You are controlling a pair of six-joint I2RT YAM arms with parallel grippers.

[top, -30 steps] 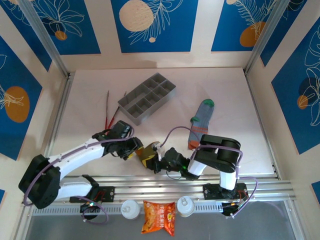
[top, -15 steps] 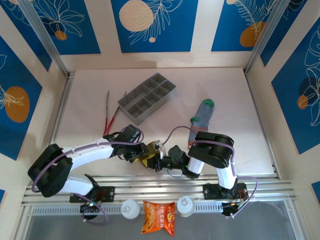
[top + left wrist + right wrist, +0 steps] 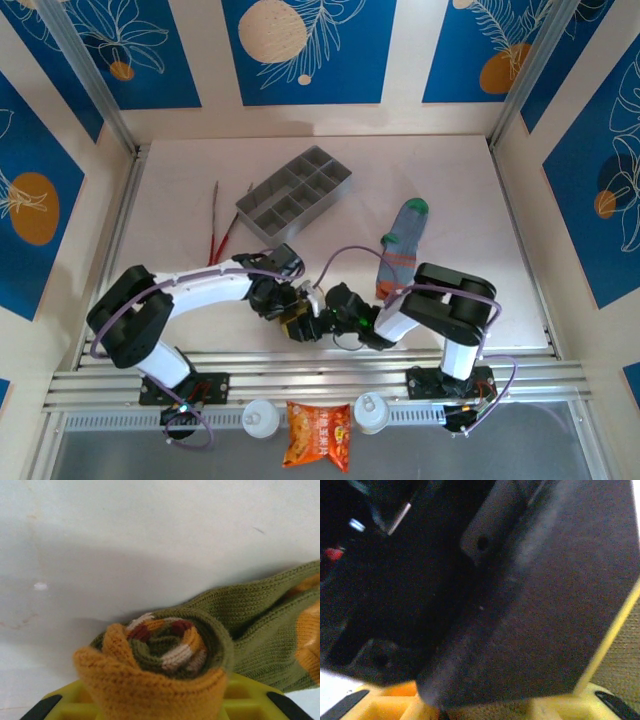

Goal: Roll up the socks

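The olive-brown sock [image 3: 165, 655] is wound into a tight roll with its orange toe outermost, and a loose olive length trails off to the right. In the left wrist view the roll fills the gap of my left gripper [image 3: 160, 705], whose yellow fingers [image 3: 250, 695] press in on it. From above, the roll [image 3: 297, 322] sits near the table's front edge, with my left gripper [image 3: 288, 303] and right gripper [image 3: 314, 322] meeting on it. In the right wrist view the left gripper's dark body blocks my right gripper [image 3: 485, 711]. The grey-blue sock [image 3: 403, 243] lies flat to the right.
A grey compartment tray [image 3: 295, 195] stands at the middle back. Red-handled tongs [image 3: 220, 235] lie to its left. Below the rail at the front sit a snack bag [image 3: 318, 435] and two white caps [image 3: 261, 417].
The left arm has swung right and brought its gripper onto the olive roll, narrowing its jaws on it. The right gripper has stayed in place at the roll.
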